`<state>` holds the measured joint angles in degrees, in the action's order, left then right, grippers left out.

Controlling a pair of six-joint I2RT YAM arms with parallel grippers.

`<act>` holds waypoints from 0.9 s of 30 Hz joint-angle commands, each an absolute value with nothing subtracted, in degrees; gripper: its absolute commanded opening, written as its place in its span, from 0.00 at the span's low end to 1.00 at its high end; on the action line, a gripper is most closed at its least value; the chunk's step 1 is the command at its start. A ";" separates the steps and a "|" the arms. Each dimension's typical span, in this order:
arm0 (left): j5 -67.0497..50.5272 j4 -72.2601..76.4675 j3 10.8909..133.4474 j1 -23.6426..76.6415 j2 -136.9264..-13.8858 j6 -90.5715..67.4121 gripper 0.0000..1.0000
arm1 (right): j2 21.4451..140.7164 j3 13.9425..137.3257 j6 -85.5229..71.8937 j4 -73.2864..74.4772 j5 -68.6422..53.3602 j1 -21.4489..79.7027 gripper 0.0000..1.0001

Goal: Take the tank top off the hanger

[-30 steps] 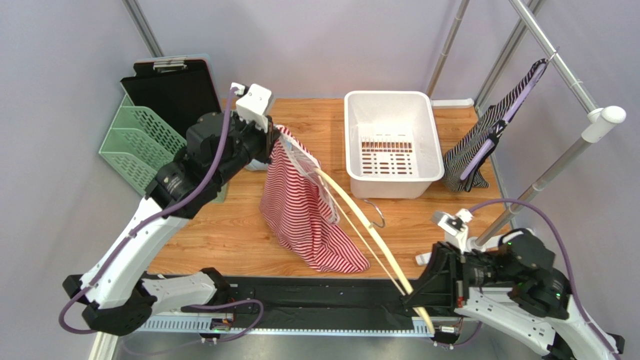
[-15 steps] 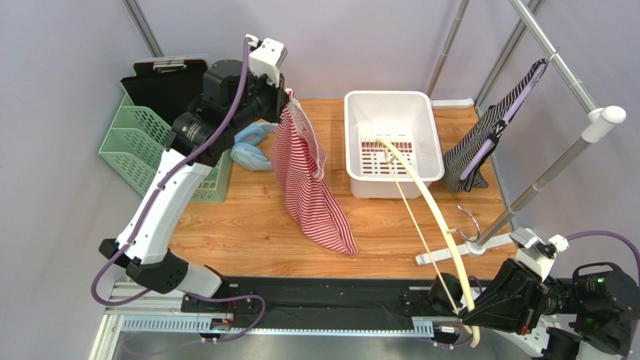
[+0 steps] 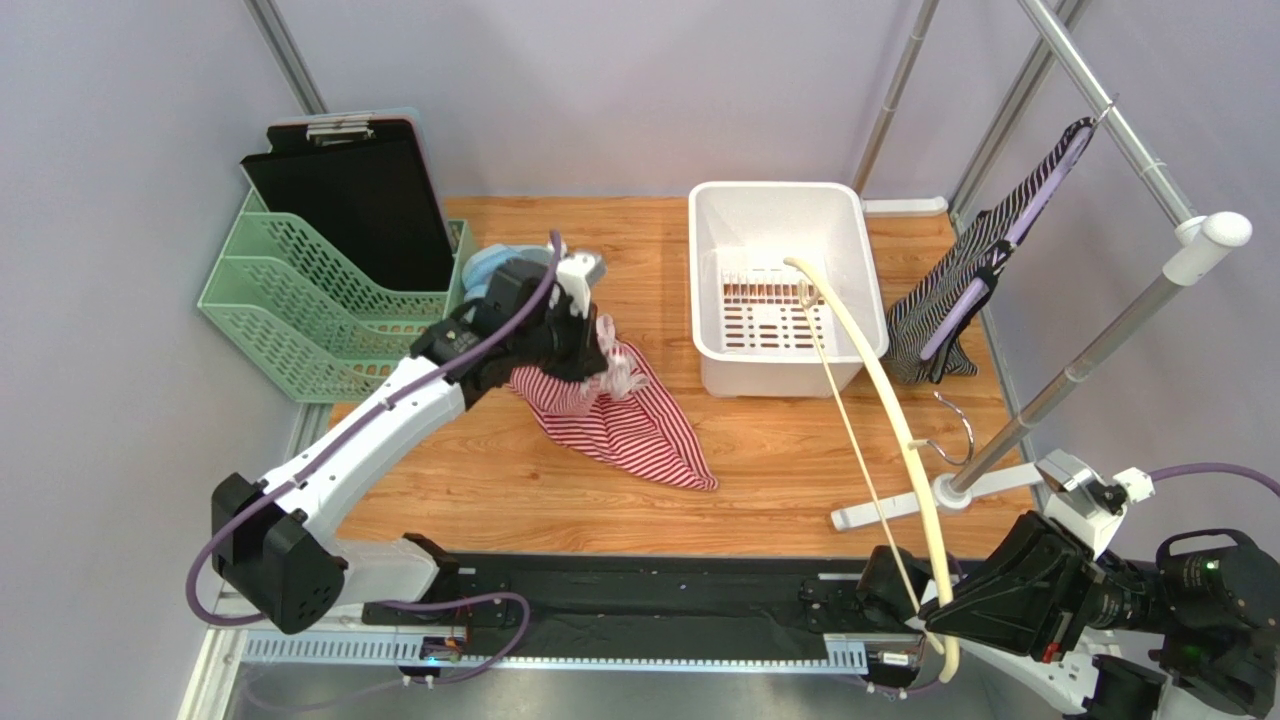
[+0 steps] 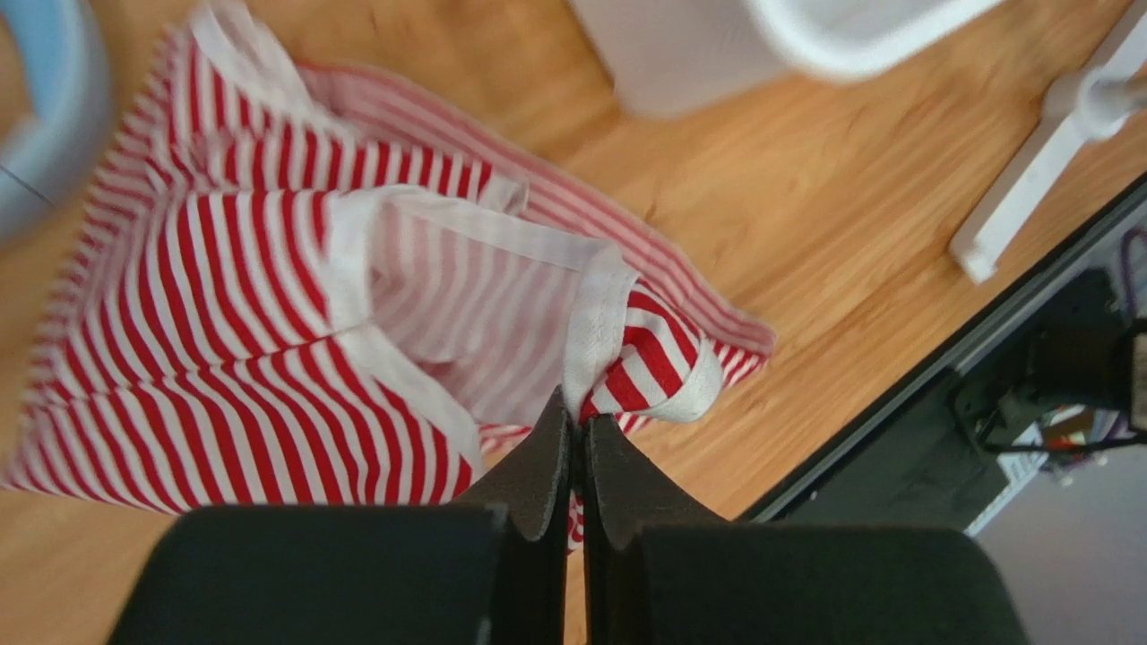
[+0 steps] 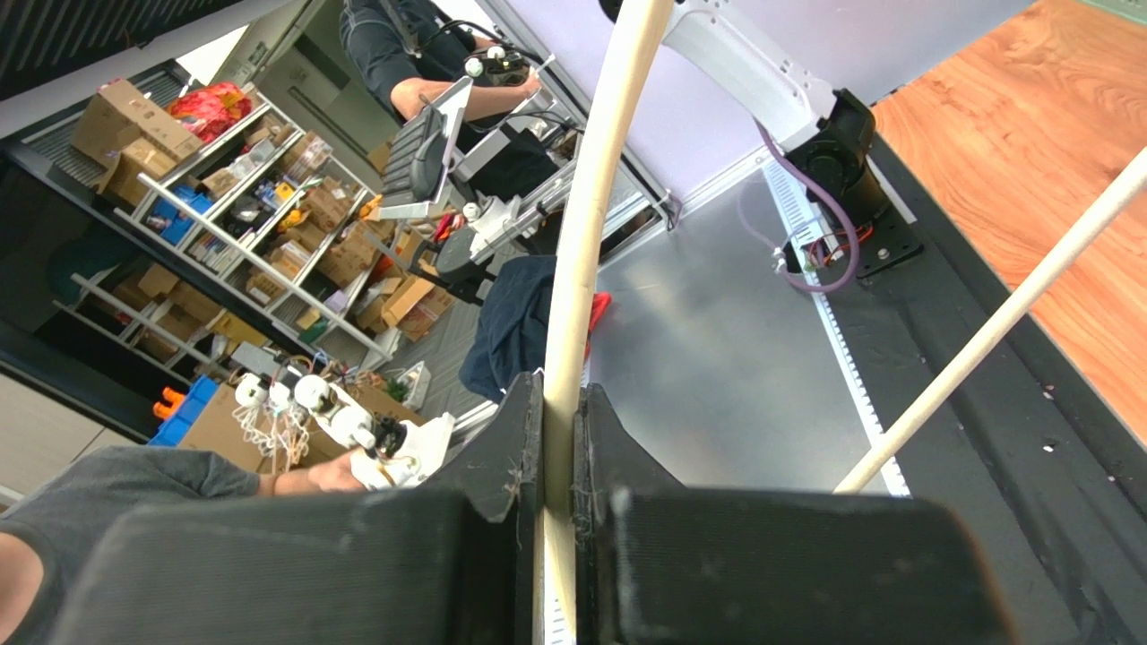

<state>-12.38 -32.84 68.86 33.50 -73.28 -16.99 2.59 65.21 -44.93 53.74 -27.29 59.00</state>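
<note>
The red-and-white striped tank top (image 3: 624, 425) lies crumpled on the wooden table, left of the white bin. My left gripper (image 3: 598, 348) is low over it, shut on its white-edged strap (image 4: 599, 356); the tank top (image 4: 242, 269) spreads out on the table in that wrist view. The bare wooden hanger (image 3: 887, 428) is free of the garment. My right gripper (image 3: 947, 612) at the near right edge is shut on one end of the hanger (image 5: 586, 255), which rises up to the far side over the bin. Its metal hook (image 3: 944, 443) sits near the rack post.
A white bin (image 3: 781, 285) stands at the back centre. A garment rack (image 3: 1112, 323) on the right carries a black-striped top (image 3: 969, 278). A green file tray (image 3: 301, 300) with a black clipboard stands at back left, a blue object (image 3: 484, 273) beside it.
My left gripper came down from high at the back towards the table, laying the tank top in a heap. The hanger stays clear of it, tilted slightly further right.
</note>
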 commanded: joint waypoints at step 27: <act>14.06 -17.58 47.55 48.87 -88.68 -31.63 0.78 | 0.27 61.35 -44.21 46.94 -20.83 59.15 0.00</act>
